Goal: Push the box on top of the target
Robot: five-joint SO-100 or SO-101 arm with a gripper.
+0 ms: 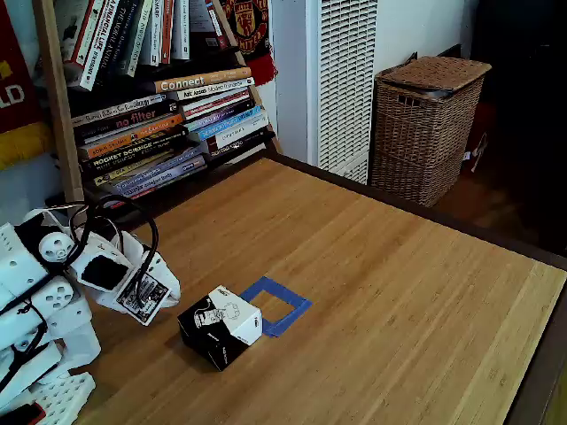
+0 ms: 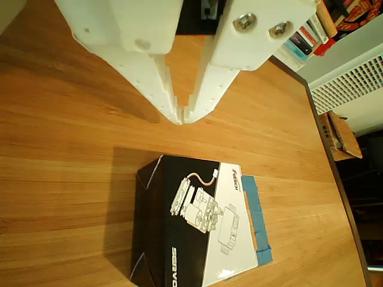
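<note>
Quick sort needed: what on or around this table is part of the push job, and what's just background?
Part of the job:
- box, partly overlapping the tape square
- target, blue tape square on the table
- gripper, fingers closed, just behind the box

Just lying about:
- books stacked on the shelf
- wicker basket
- white radiator

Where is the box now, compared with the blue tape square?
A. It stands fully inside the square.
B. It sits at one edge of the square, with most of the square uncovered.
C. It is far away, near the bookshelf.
B: in the fixed view the box sits against the near-left edge of the tape square, whose wooden middle shows uncovered.
</note>
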